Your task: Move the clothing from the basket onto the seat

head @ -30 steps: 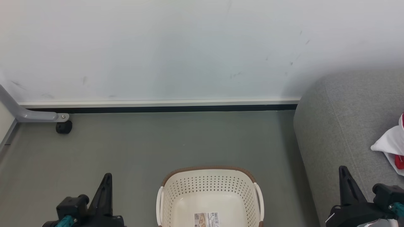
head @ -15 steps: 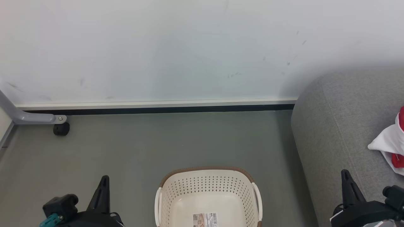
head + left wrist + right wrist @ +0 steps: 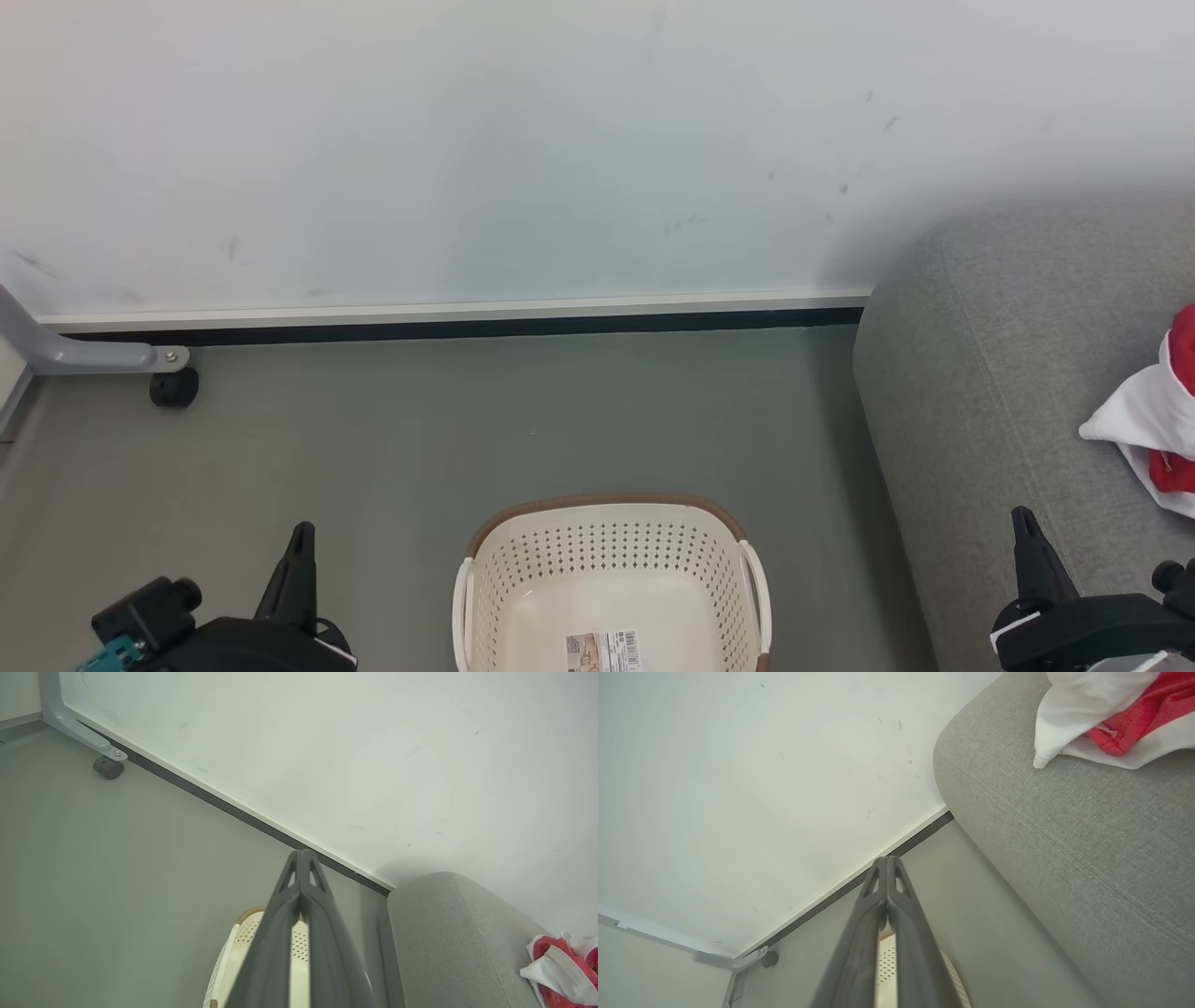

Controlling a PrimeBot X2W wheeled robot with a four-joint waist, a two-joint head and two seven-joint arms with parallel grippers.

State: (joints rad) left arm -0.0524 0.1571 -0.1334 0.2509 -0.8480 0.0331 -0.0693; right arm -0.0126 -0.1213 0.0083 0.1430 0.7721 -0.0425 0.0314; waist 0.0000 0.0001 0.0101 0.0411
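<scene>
clothing: red+white bundle (image 3: 1144, 425) lies on the seat (image 3: 980, 373), up and to the right of the right tool (image 3: 1022, 519)
basket: (image 3: 607, 501) on the floor (image 3: 467, 420) btw both tools; the part I can see has just a sticker (image 3: 605, 649), near end cut off
nearer arm: right, easily; left tool (image 3: 301, 534) is across the basket
tools: both clenched, nothing in them
room: open floor up to the wall (image 3: 560, 140); seat's rounded edge near basket's right side
guess: prob. done, unless sth hides in the cut-off part
</scene>
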